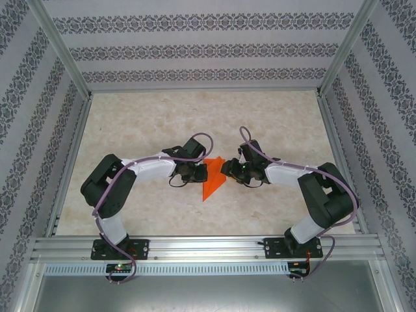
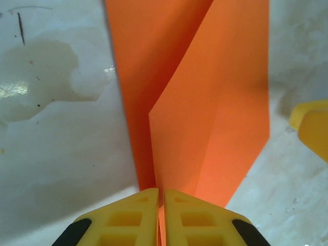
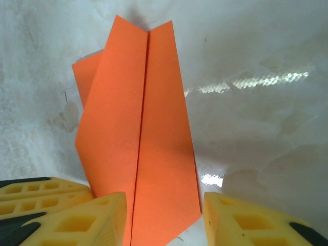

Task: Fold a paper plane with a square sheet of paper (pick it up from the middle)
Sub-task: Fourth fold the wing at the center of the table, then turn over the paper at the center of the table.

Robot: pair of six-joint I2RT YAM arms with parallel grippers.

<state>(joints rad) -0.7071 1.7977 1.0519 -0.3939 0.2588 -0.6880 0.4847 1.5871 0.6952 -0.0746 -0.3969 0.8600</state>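
Top view: both arms bend inward and meet at mid tabletop (image 1: 143,123), which has a pale marbled surface. The paper plane (image 1: 212,179) lies between them, a narrow bright orange folded shape. Its pointed end is toward the arm bases and its wider end is up between the two wrists. The left end effector (image 1: 200,173) is at the plane's left edge and the right end effector (image 1: 224,169) is at its right edge, the two close together across the paper. Left wrist view: the left end effector (image 2: 160,205) is clenched, yellow jaws pressed almost flat together with a sliver of orange pinched in the seam. The paper plane (image 2: 205,102) runs away from the jaws with one flap raised along a crease, and a yellow finger (image 2: 312,128) of the other arm shows at the right edge. Right wrist view: the right end effector (image 3: 164,215) is released, jaws standing apart to either side of the near end of the paper plane (image 3: 143,128). The centre crease is plain and the flaps are raised off the tabletop (image 3: 256,128). The inner edge of one jaw is at the paper's border, but I cannot tell whether it touches. The left arm's yellow fingers (image 3: 36,200) sit just beside it at lower left.
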